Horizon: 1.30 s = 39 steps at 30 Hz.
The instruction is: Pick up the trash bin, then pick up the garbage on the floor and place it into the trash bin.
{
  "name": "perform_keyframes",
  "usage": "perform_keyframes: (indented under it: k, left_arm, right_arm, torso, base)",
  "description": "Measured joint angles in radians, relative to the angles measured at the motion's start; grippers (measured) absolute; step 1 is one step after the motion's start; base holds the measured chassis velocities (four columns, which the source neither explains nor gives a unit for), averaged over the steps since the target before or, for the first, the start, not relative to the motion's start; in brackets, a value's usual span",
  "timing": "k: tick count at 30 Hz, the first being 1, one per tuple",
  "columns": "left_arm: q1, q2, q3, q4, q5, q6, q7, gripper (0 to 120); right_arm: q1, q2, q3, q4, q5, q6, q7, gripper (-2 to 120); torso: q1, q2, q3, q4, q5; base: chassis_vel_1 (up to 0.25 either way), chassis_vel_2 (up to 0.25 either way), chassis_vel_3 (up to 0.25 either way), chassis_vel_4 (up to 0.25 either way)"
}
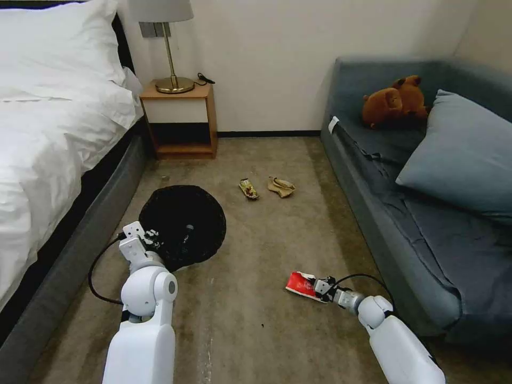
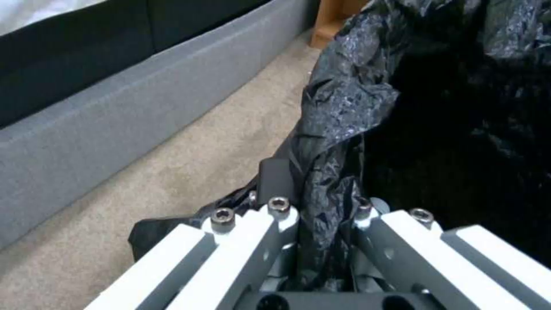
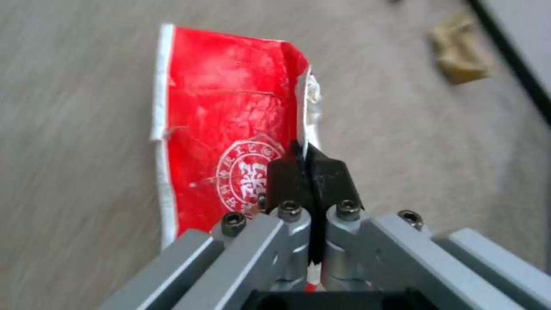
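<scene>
Trash bin: the trash bin (image 1: 184,224), its black bag (image 2: 344,107) folded over the rim, is held up off the floor (image 1: 256,320) by my left end effector near the bed's (image 1: 48,138) long edge, in front of the nightstand (image 1: 181,114).
Left end effector: my left end effector (image 1: 140,234) is at the bin's near rim, clenched on a fold of the bag; in the left wrist view crinkled plastic runs between my fingers (image 2: 275,172).
Red packet: the flattened red-white packet (image 1: 301,284) is near the sofa's (image 1: 384,224) front edge, well apart from the bin.
Right end effector: my right end effector (image 1: 320,288) is clamped on the packet's torn edge, the fingertips (image 3: 287,181) pressed together with only a thin strip between them.
Other garbage: the small snack wrapper (image 1: 248,189) and the crumpled tan paper (image 1: 281,186) lie side by side on the floor beyond the bin, toward the far wall.
Plush toy: a brown plush toy (image 1: 394,101) rests on the sofa's far corner; not mine to collect.
Risk, packet: I judge my hold is narrow and on a ragged edge, so the packet may tear or slide out as I carry it across.
Risk, bin: I seem to hold mainly plastic, not the rim itself; its weight could pull the bag loose or tip the bin.
Risk, drop: a limp packet released over the edge of the rim could land back on the floor.
</scene>
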State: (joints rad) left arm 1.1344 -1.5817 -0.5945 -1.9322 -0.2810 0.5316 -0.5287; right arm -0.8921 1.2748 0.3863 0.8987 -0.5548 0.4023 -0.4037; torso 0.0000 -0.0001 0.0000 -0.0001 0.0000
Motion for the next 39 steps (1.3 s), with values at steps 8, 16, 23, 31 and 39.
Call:
perform_keyframes:
  k: [8, 16, 23, 31, 39]
  left_arm:
    - [0.000, -0.004, 0.002, 0.019, -0.001, -0.007, 0.000, 2]
    - [-0.012, -0.008, 0.006, 0.045, 0.002, -0.013, 0.001, 2]
    - [-0.016, -0.018, 0.014, 0.053, 0.013, -0.014, 0.002, 2]
    - [-0.014, -0.026, 0.022, 0.049, 0.025, -0.014, 0.003, 2]
    - [-0.014, -0.027, 0.025, 0.047, 0.026, -0.014, 0.003, 2]
  right_arm:
    - [-0.001, 0.011, -0.090, 0.136, 0.381, -0.004, 0.177, 0]
    - [0.049, 0.058, -0.346, 0.469, 0.686, -0.038, 0.439, 0]
    - [0.153, 0.089, -0.535, 0.562, 0.726, -0.103, 0.525, 0]
    - [0.219, 0.139, -0.702, 0.495, 0.708, -0.128, 0.551, 0]
    - [0.199, 0.159, -0.724, 0.418, 0.669, -0.120, 0.550, 0]
  torso:
    - [0.000, 0.000, 0.000, -0.0001, -0.0001]
    - [0.000, 0.000, 0.000, 0.0002, -0.0003]
    - [0.000, 0.000, 0.000, 0.0002, -0.0005]
    - [0.000, 0.000, 0.000, 0.0002, -0.0002]
    - [0.000, 0.000, 0.000, 0.0001, -0.0001]
  base:
    - [0.000, 0.000, 0.000, 0.000]
    - [0.000, 0.000, 0.000, 0.000]
    - [0.000, 0.000, 0.000, 0.000]
    - [0.000, 0.000, 0.000, 0.000]
    - [0.000, 0.000, 0.000, 0.000]
